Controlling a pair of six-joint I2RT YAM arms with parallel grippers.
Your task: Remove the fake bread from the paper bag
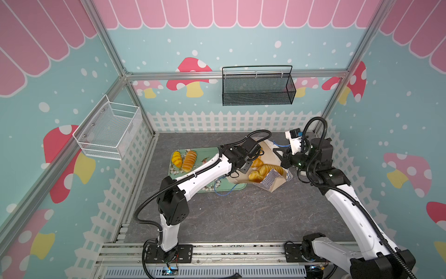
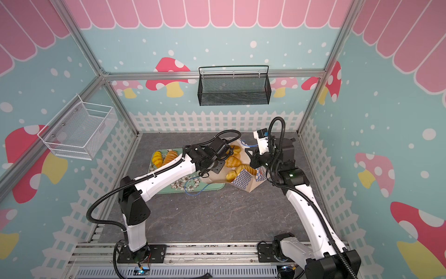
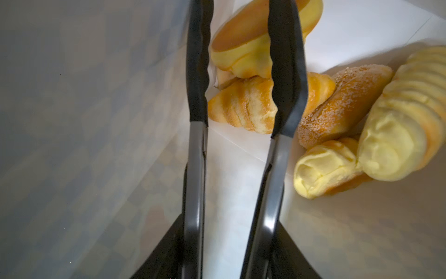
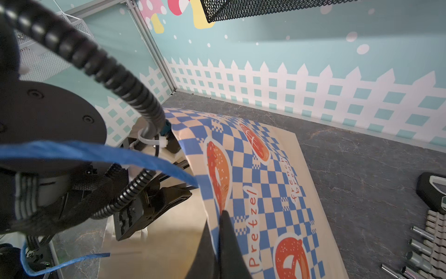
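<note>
We had the left gripper (image 3: 230, 241) clamped on steel tongs with black silicone tips (image 3: 193, 169), whose arms stood apart inside the cream paper bag with the blue-and-white checkered band (image 4: 270, 169). The right gripper (image 4: 219, 236) was pinched shut on the bag's checkered rim, holding the mouth up. The bag lay on its side at the centre of both top views, its mouth end on the mint-green floral tray (image 1: 207, 152). Two golden ridged toy loaves (image 1: 189, 160) already lay at the tray's left end, and the rest of the fake bread (image 1: 261, 170) sat in the bag.

We judged a double catch the main risk. The tips bracketed both a striped golden crescent roll (image 3: 243, 106) and a round yellow bun (image 3: 241, 48), so closing could squeeze one out or nip the paper. The thin rim might also slip from the right pinch and let the mouth sag.

The tong tips ran off the upper edge of the left wrist view, so we could not tell whether they touched anything. In the top views the left wrist covered the mouth, so we could not count the loaves.
</note>
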